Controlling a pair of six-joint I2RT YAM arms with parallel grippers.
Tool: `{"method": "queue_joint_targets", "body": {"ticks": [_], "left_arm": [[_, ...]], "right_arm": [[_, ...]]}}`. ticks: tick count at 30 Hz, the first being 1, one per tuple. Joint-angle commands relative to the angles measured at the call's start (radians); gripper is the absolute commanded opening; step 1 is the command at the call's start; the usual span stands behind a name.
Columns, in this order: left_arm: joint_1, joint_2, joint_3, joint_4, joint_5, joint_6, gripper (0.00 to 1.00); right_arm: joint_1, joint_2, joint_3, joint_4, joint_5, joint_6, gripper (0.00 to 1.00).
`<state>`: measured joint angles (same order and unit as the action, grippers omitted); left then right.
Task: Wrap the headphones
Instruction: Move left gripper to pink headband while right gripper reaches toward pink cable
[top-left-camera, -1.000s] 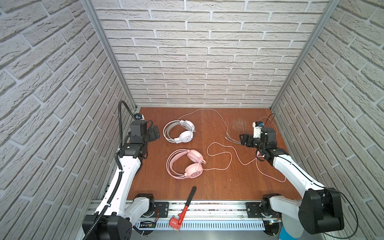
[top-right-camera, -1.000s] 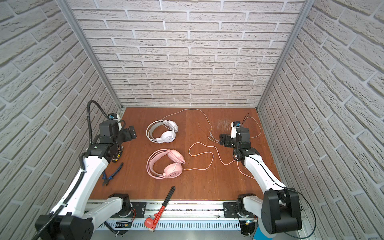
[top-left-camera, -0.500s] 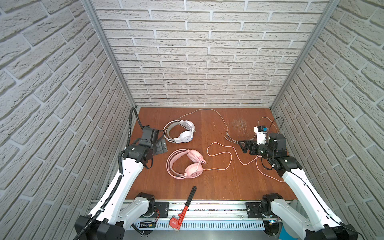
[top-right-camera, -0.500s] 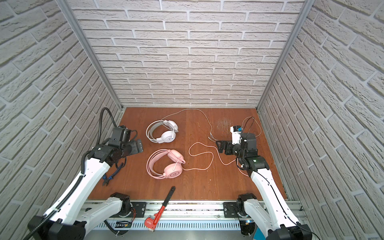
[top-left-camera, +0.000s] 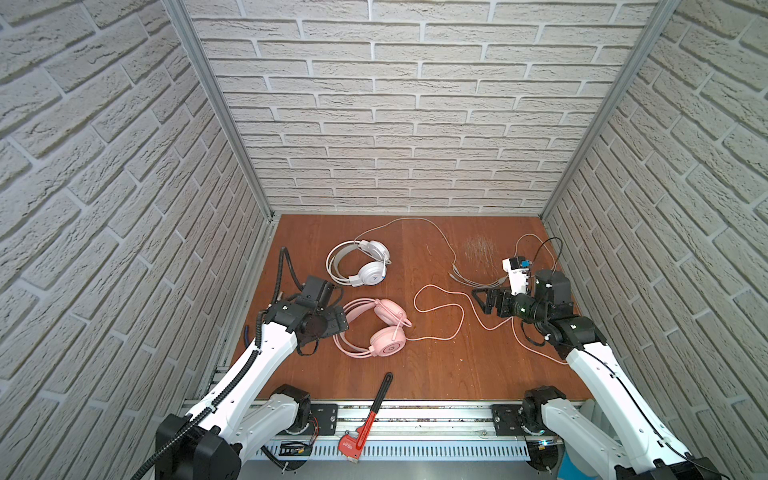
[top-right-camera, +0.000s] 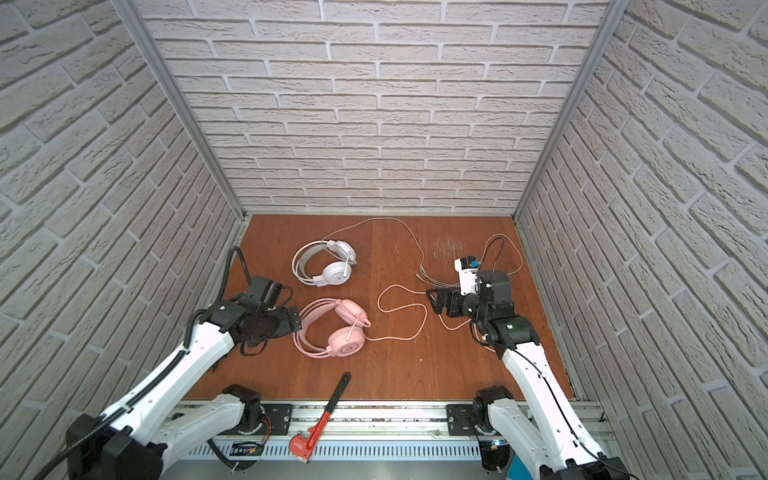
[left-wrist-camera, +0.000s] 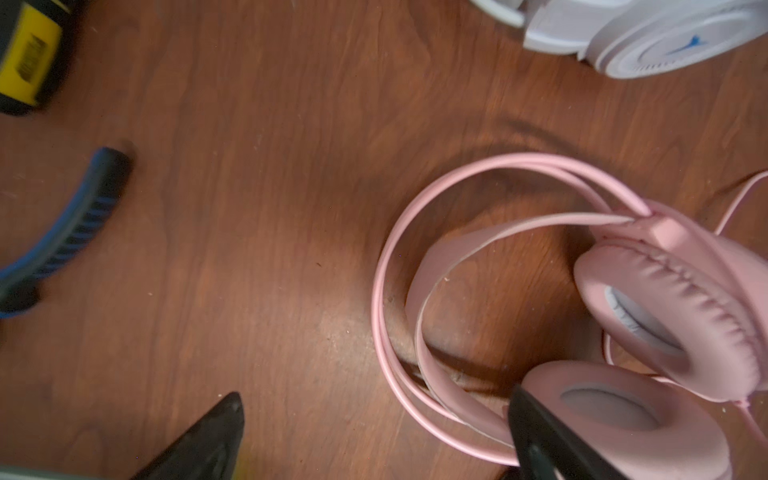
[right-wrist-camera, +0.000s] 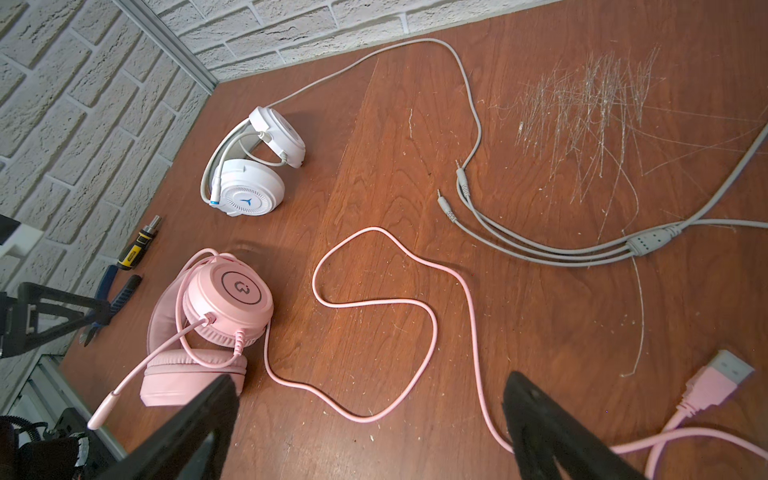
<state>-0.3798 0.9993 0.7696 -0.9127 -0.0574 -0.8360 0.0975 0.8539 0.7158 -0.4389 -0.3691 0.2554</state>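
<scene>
The pink headset (top-left-camera: 376, 328) lies on its side left of the table's middle. The white headset (top-left-camera: 361, 264) sits just beyond it, farther back and apart. The pink cable (right-wrist-camera: 370, 228) leaves the near ear cup, snakes right in loose curves and ends in a pink plug (right-wrist-camera: 723, 374) at the right. The white set's grey cable (right-wrist-camera: 469, 83) arcs along the far edge and comes down to a splitter (right-wrist-camera: 650, 241) near that plug. Neither cable is wound yet.

The left gripper (left-wrist-camera: 374, 395) hangs released and empty at the pink headband, whose arc shows between its fingers. Whether it is low enough to close on the band I cannot tell. The right gripper (right-wrist-camera: 370, 376) is spread wide too, holding nothing, above the cable's loops.

The step looks like the first grasp. The left gripper should pinch the headband itself, clear of the thin mic arm, and pin the set down. The right gripper should take the pink cable close to the cup, so the turns start tight. It should also stay off the grey strands, which lie close enough to snag.

A pipe wrench (top-left-camera: 370, 411) lies at the near edge, and pliers (left-wrist-camera: 75, 224) at the left.
</scene>
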Motion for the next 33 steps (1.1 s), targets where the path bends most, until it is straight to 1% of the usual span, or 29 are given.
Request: {"method": "queue_joint_targets", "body": {"ticks": [1, 9, 13, 16, 19, 23, 26, 28, 30, 33], "left_arm": [[-0.019, 0.016, -0.043, 0.059, 0.048, -0.068, 0.98], [-0.024, 0.107, -0.087, 0.136, 0.069, -0.08, 0.98], [-0.025, 0.157, -0.09, 0.162, 0.066, -0.076, 0.98], [-0.024, 0.194, -0.089, 0.185, 0.066, -0.07, 0.97], [-0.024, 0.235, -0.081, 0.179, 0.037, -0.08, 0.96], [-0.025, 0.268, -0.089, 0.227, 0.05, -0.082, 0.95], [-0.025, 0.289, -0.088, 0.238, 0.037, -0.08, 0.94], [-0.025, 0.305, -0.086, 0.24, 0.032, -0.077, 0.93], [-0.029, 0.322, -0.087, 0.241, 0.037, -0.072, 0.89], [-0.042, 0.334, -0.096, 0.248, 0.024, -0.077, 0.87]], "right_arm": [[0.014, 0.017, -0.015, 0.038, -0.028, 0.007, 1.0], [0.045, 0.032, -0.039, 0.119, -0.124, -0.002, 1.0], [0.062, 0.066, -0.032, 0.118, -0.151, -0.004, 1.0], [0.081, 0.083, -0.029, 0.121, -0.144, -0.007, 1.0], [0.093, 0.095, -0.03, 0.131, -0.133, -0.007, 1.0], [0.111, 0.112, -0.025, 0.132, -0.116, -0.013, 1.0], [0.124, 0.117, -0.026, 0.133, -0.106, -0.012, 1.0], [0.131, 0.115, -0.03, 0.136, -0.097, -0.012, 1.0], [0.137, 0.117, -0.029, 0.135, -0.085, -0.01, 1.0], [0.146, 0.116, -0.03, 0.135, -0.076, -0.008, 1.0]]}}
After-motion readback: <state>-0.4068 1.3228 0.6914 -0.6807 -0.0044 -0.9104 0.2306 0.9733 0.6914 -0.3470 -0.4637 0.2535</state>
